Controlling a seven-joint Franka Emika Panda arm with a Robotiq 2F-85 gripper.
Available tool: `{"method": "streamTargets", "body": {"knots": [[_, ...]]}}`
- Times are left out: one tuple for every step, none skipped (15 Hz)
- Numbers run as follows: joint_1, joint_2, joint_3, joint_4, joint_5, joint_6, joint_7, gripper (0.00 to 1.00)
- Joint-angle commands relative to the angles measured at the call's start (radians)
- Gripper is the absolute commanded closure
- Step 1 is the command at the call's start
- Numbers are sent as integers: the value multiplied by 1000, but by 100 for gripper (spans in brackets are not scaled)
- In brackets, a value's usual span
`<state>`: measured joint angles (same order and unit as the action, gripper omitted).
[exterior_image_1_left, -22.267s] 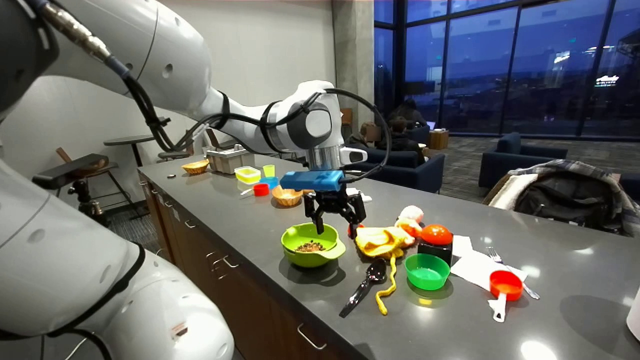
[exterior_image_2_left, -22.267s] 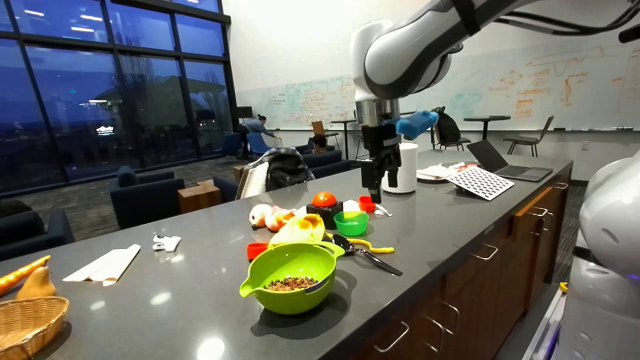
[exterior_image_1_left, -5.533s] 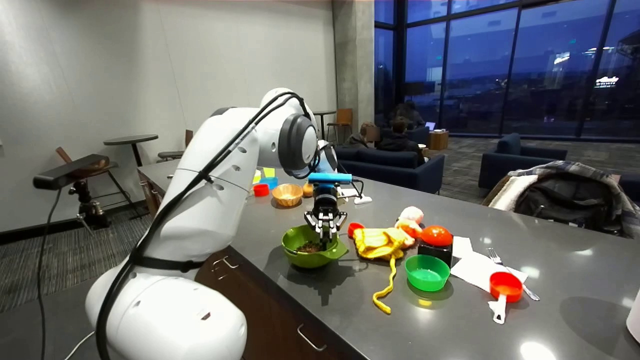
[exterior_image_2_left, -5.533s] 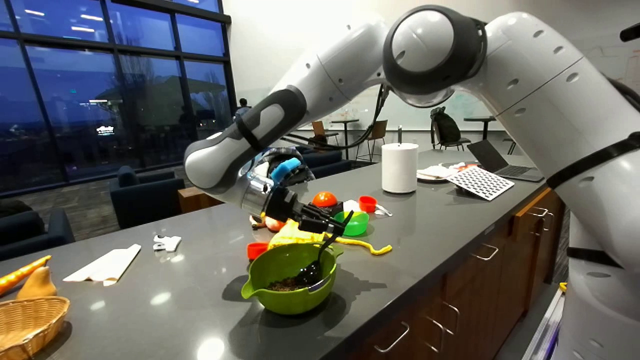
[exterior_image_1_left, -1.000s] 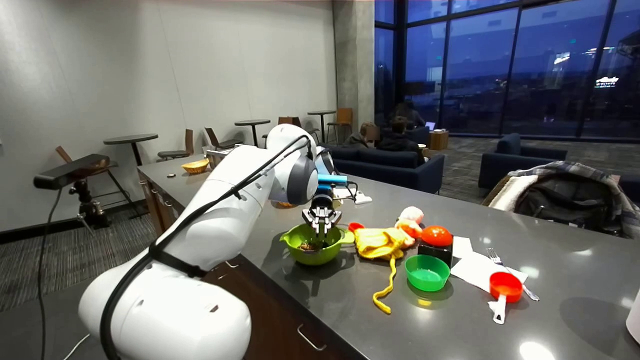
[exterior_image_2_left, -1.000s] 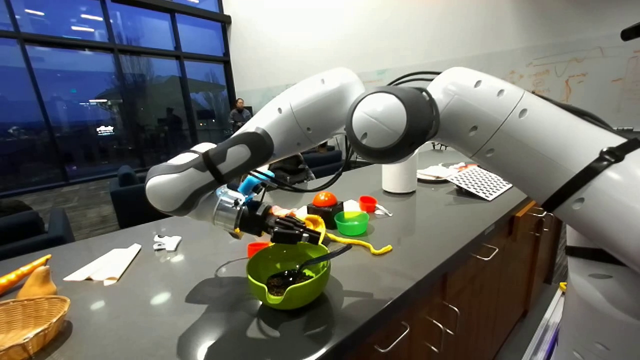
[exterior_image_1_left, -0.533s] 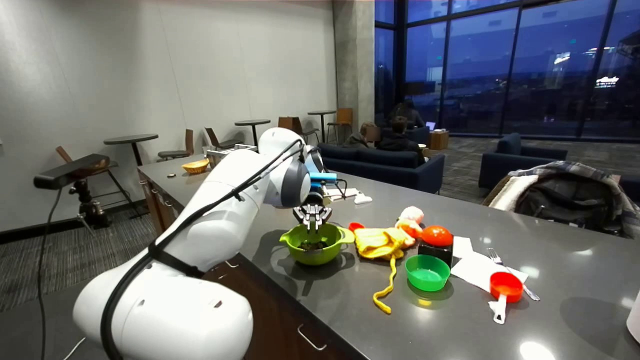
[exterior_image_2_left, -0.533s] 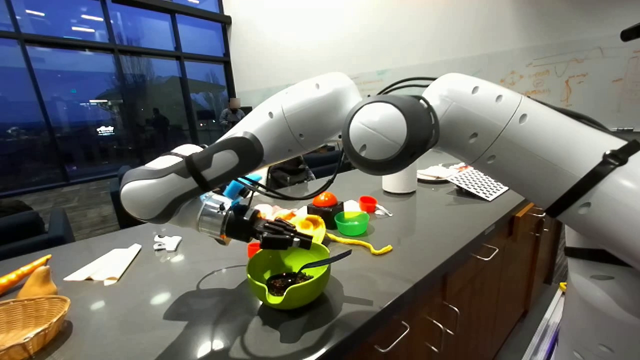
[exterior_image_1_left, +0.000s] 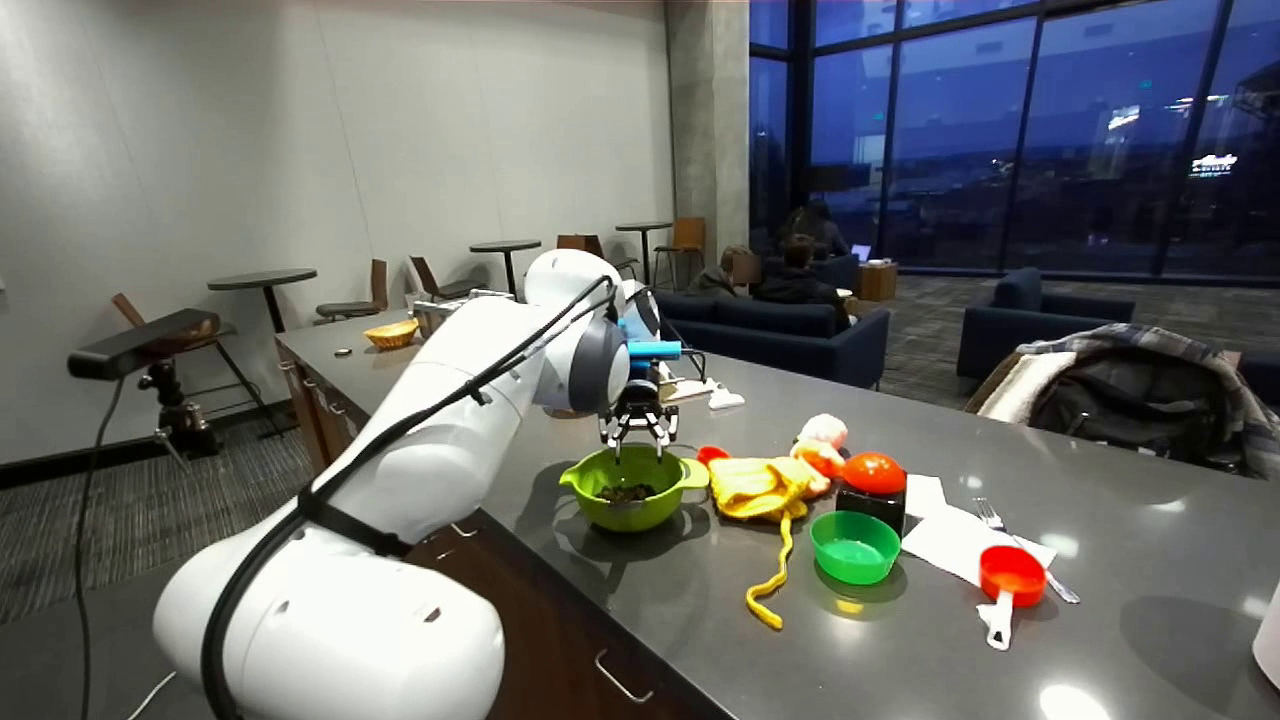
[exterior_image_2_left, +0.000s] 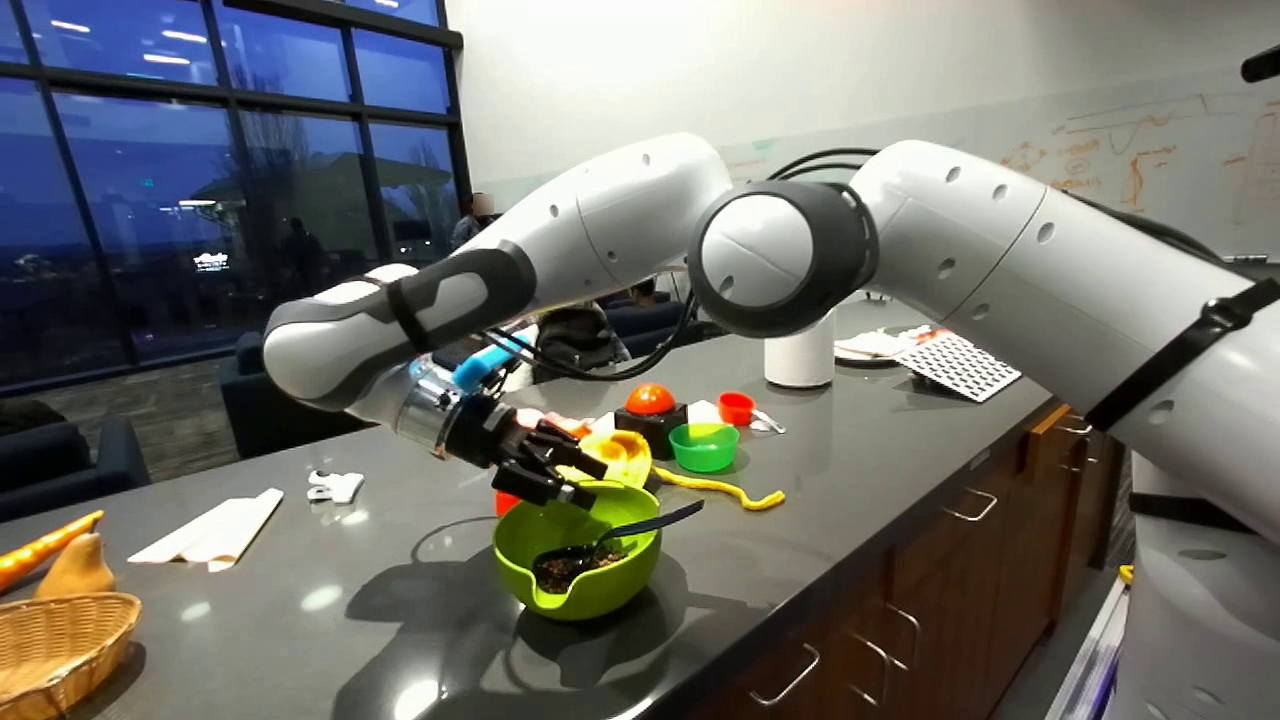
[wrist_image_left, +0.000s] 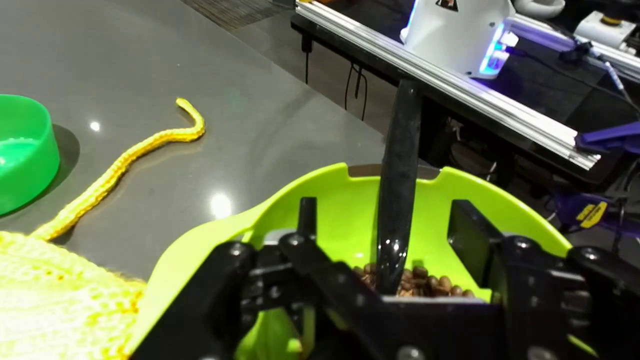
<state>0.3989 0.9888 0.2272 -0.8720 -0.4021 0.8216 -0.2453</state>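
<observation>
My gripper (wrist_image_left: 384, 212) stands open with nothing clasped, above the lime-green bowl (exterior_image_1_left: 628, 517) in both exterior views. Inside the bowl lie brown beans (wrist_image_left: 422, 281). A black spoon (exterior_image_2_left: 652, 521) leans in it, scoop among the beans, handle resting over the rim. In the wrist view the spoon's handle (wrist_image_left: 400, 150) shows between the two spread fingers, but an exterior view has the fingertips (exterior_image_2_left: 577, 494) higher and apart from it. The scoop is hidden behind the gripper in the wrist view. Close by the bowl's handle lies a yellow knitted piece (exterior_image_1_left: 755, 485) with a cord.
Beyond the knitted piece are a green cup (exterior_image_1_left: 855, 548), a black box with an orange dome (exterior_image_1_left: 872, 474), and a red measuring cup (exterior_image_1_left: 1012, 572). A wicker basket (exterior_image_2_left: 65, 640), a folded paper (exterior_image_2_left: 210, 530) and a white clip (exterior_image_2_left: 335, 486) lie elsewhere on the counter.
The fingers have spread apart within the last half second, and the gripper has shifted slightly. Several seconds ago it held the spoon upright; now the spoon leans free and the bowl has turned.
</observation>
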Motion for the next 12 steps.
{"method": "streamTargets", "body": {"knots": [[-62,-101,8,-111,65,97,91,0],[-79,-125,11,-140,77,123,107,0],[-96,-153,10,-177,89,160,128,0],[-115,-187,12,-221,103,196,149,0],[-135,-228,13,-277,117,240,169,0],[-151,-260,13,-319,128,280,189,0],[-167,-292,14,-362,141,317,205,0],[-184,-326,16,-406,157,354,218,0],[-201,-360,15,-451,175,390,234,0],[-219,-394,15,-496,198,414,249,0],[-238,-429,15,-540,224,444,258,0],[-230,-465,-29,-581,270,477,259,0]]}}
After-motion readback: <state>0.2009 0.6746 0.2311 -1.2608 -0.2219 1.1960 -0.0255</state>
